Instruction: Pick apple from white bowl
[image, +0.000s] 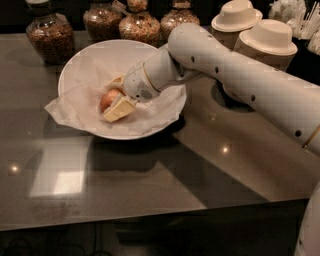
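Note:
The apple (108, 98), reddish-orange, lies inside the white bowl (75, 62), which is lined with crinkled white paper and stands on the dark table at the back left. My gripper (109, 100) reaches into the bowl from the right. Its two beige fingers sit on either side of the apple, the near finger (119, 108) against its front and the other at its back. The gripper is still closing around the apple, which is still low in the bowl. My white arm (240, 75) stretches across the right half of the view.
Several glass jars of dried food (50, 35) stand behind the bowl. Two stacks of small beige paper bowls (270, 35) stand at the back right, behind my arm. The dark glossy table (150, 185) ends at a front edge near the bottom.

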